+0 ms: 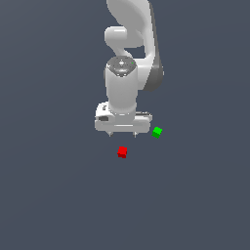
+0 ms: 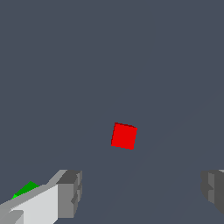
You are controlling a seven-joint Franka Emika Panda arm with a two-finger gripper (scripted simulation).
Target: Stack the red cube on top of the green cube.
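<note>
The red cube lies on the dark grey floor, just in front of and below my gripper in the exterior view. The green cube lies apart from it, toward the exterior view's right, beside the gripper's hand. My gripper hangs above the floor, open and empty. In the wrist view the red cube sits ahead of the gap between the two spread fingertips, and only a corner of the green cube shows behind one finger.
The white arm rises behind the gripper. The floor is a plain dark grey surface with nothing else on it.
</note>
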